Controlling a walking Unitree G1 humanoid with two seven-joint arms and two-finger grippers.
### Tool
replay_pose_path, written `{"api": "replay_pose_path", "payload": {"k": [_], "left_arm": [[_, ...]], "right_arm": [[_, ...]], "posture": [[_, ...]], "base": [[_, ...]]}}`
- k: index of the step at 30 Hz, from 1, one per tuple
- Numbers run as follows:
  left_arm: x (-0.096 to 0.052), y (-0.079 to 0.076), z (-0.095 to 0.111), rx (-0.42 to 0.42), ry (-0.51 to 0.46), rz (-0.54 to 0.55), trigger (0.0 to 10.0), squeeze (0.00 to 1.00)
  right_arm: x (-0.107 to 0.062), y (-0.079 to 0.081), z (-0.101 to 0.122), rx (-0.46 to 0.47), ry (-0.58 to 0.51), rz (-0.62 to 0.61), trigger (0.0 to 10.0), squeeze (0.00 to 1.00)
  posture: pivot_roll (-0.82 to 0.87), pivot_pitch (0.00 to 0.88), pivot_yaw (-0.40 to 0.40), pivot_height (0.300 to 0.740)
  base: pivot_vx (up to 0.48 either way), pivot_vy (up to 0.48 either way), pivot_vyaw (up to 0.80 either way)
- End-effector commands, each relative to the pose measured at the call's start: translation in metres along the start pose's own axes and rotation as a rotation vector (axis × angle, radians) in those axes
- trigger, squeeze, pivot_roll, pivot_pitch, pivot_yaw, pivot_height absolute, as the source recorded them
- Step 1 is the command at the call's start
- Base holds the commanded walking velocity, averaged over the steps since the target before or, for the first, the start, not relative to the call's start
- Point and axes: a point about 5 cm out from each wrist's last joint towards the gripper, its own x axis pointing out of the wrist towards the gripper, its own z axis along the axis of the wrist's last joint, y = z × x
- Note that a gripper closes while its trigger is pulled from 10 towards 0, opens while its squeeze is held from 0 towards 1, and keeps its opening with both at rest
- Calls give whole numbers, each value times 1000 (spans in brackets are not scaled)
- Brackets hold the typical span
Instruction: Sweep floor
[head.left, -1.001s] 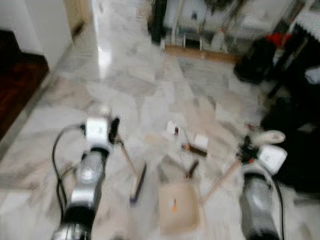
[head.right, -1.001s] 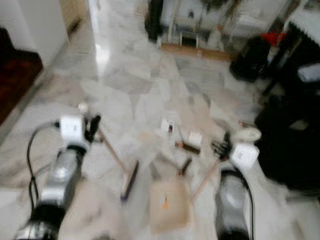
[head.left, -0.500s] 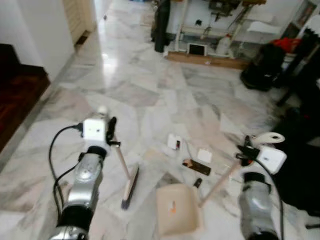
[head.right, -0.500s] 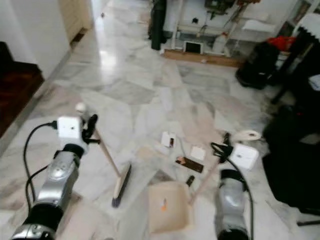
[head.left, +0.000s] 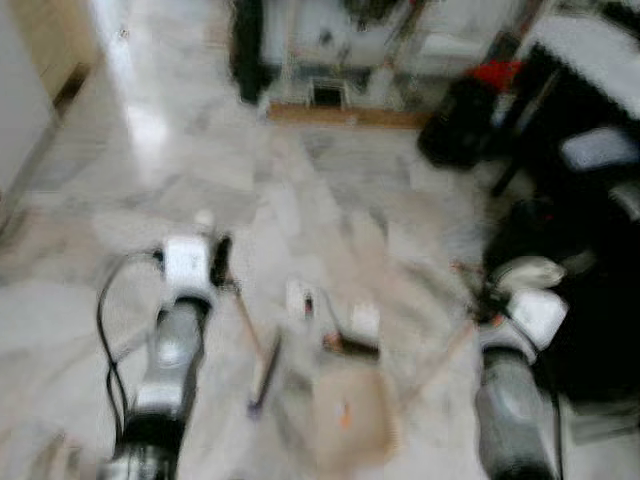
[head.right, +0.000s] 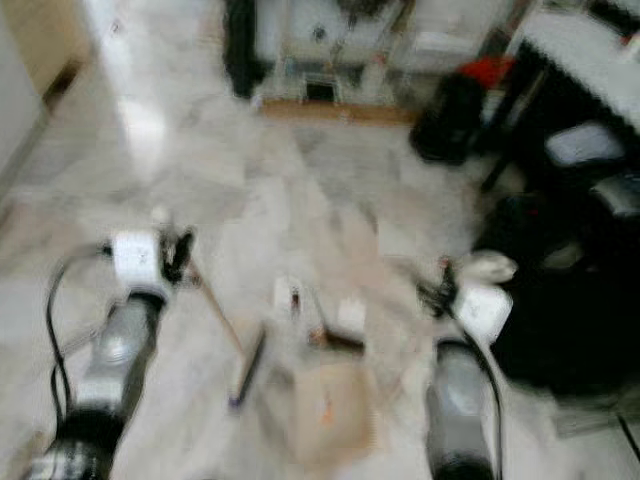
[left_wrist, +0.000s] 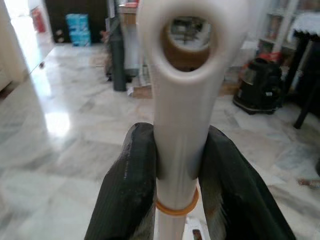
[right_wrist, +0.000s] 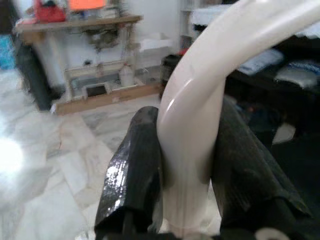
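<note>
My left gripper (head.left: 222, 262) is shut on the white handle of a small broom (head.left: 262, 372), whose brush head rests on the marble floor ahead of me. In the left wrist view both black fingers (left_wrist: 129, 185) clamp the broom handle (left_wrist: 176, 150). My right gripper (head.left: 487, 300) is shut on the cream handle of a beige dustpan (head.left: 350, 418) lying on the floor between my arms. The right wrist view shows the fingers (right_wrist: 137, 170) around the dustpan handle (right_wrist: 192, 135). Small litter lies just beyond the pan: white scraps (head.left: 300, 298) and a dark strip (head.left: 350, 346).
Dark bags and black furniture (head.left: 580, 230) crowd the right side. A shelf unit (head.left: 330, 60) with a wooden base and a tall black object (head.left: 245, 45) stand at the far wall. A white wall corner (head.left: 20, 90) is at the left. The eye views are blurred.
The whole picture has shifted and blurred, so the camera has turned right. Broom, dustpan and both arms keep about the same places relative to each other.
</note>
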Motion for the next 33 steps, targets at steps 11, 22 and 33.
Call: {"api": "replay_pose_path", "payload": {"k": [11,22,33], "left_arm": [[4,-9,10,-4,-54,-26,10000,0],[4,-8,10,-2,-52,-25,10000,0],[1,-2,21,25,-89,-24,10000,0]], "right_arm": [[1,-17,6,-25,-29,-44,10000,0],[0,-22,7,-36,-37,-58,10000,0],[-3,-41,21,-87,-86,-105,10000,0]], "posture": [[136,96,-86,740],[136,97,-88,740],[130,100,-87,740]], "base": [[0,0,-759],[0,0,0],[0,0,0]]}}
